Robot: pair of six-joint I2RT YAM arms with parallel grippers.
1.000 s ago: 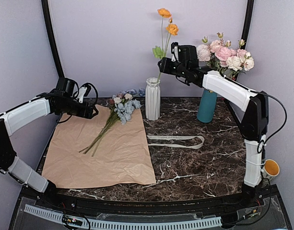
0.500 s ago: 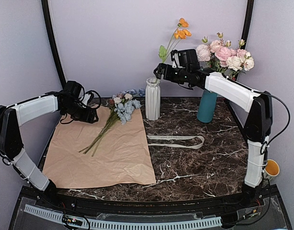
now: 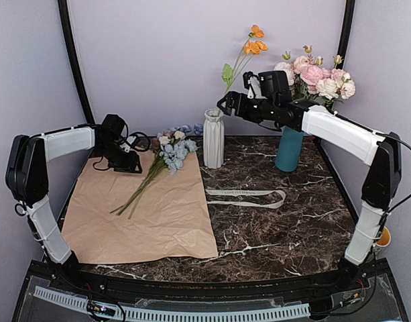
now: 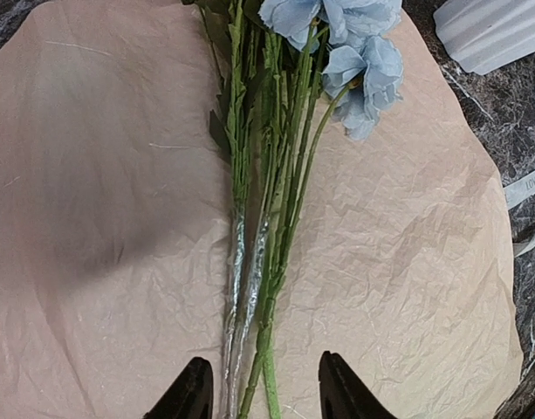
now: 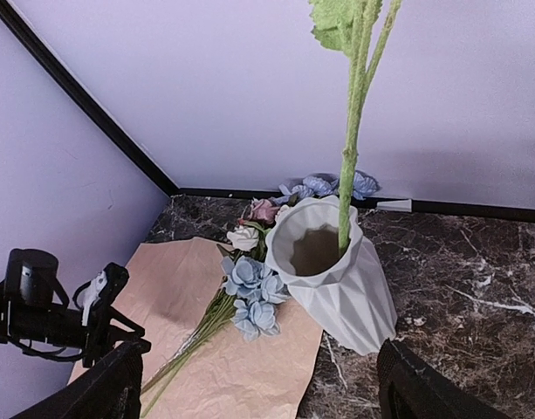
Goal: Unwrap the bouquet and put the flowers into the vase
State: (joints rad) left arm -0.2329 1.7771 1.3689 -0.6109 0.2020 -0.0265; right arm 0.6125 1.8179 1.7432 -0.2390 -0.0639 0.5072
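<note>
The bouquet is undone: its kraft paper (image 3: 145, 215) lies flat, with blue, cream and pink flowers (image 3: 170, 151) on it, their stems (image 4: 258, 262) running toward me. An orange flower (image 3: 256, 44) stands in the white ribbed vase (image 3: 214, 137), its stem (image 5: 348, 166) leaning on the rim. My left gripper (image 3: 129, 165) hovers over the paper's back left; in the left wrist view it (image 4: 263, 397) is open, the stem ends lying between its fingers, untouched. My right gripper (image 3: 224, 103) is wide open just right of the orange stem, and the vase (image 5: 332, 279) lies ahead of it (image 5: 267, 401).
A teal vase (image 3: 289, 147) of pink roses (image 3: 314, 74) stands right of the white vase, under my right forearm. A cream ribbon (image 3: 247, 196) lies on the dark marble table (image 3: 285, 228) right of the paper. A lilac back wall is close behind both vases.
My right gripper has opened and let go of the orange flower, which now stands in the white vase. My left gripper has moved right over the paper, jaws narrowing.
</note>
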